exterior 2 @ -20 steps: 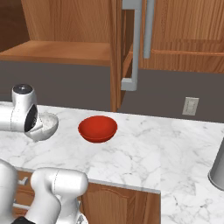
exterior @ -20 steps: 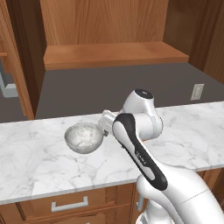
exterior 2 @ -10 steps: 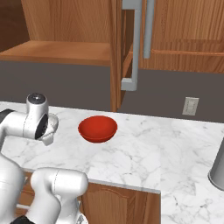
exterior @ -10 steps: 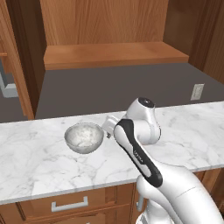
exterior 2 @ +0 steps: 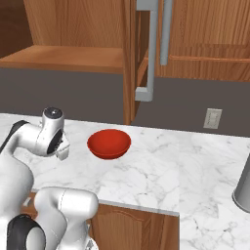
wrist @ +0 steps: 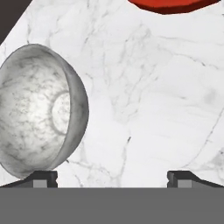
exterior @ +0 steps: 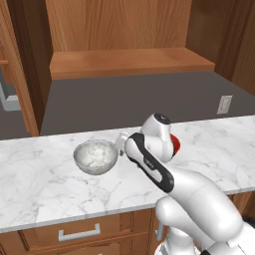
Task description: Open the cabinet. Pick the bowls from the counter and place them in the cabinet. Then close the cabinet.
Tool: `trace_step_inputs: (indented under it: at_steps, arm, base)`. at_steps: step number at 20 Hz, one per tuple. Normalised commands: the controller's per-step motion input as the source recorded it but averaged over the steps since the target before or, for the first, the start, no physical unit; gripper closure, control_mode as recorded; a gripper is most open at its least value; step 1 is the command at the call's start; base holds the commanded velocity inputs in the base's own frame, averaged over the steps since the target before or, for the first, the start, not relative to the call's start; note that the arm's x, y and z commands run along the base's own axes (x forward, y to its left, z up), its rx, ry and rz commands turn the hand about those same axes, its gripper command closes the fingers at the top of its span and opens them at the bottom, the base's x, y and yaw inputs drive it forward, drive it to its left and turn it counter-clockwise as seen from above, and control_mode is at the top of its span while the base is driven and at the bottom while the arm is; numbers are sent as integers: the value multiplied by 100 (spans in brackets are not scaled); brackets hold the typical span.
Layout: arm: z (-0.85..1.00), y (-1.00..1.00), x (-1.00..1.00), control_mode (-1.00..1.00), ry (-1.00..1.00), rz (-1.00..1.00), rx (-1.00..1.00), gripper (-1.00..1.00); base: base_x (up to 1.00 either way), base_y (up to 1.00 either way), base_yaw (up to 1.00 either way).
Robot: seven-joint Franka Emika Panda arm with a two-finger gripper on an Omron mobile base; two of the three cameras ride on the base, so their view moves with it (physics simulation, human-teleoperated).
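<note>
Near the counter's [exterior: 40,169] back edge, the wide-open, empty gripper [wrist: 112,177] is beside the marble bowl [exterior: 96,157], the red bowl [exterior 2: 109,143] farther off, neither yet grasped, cabinet [exterior: 124,60] open.

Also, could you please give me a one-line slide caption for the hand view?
Open gripper above the white marble counter, the speckled bowl beside one fingertip and the red bowl at the frame's edge.
</note>
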Motion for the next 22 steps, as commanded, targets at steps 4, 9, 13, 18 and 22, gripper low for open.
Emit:
trace_step_inputs:
  at_steps: [4, 9, 13, 18, 22]
  arm:
    - [-2, 8, 32, -100, 0, 5, 0, -100]
    - [-13, 18, 28, -100, 0, 2, 0, -100]
    - [-30, 23, 26, -100, 2, 0, 0, -100]
    - [-32, 16, 28, -100, 1, 0, 0, -100]
    - [-33, 14, 36, -100, 1, 0, 0, -100]
  base:
    - [0, 0, 0]
    - [0, 0, 0]
    - [0, 0, 0]
    - [0, 0, 0]
    - [0, 0, 0]
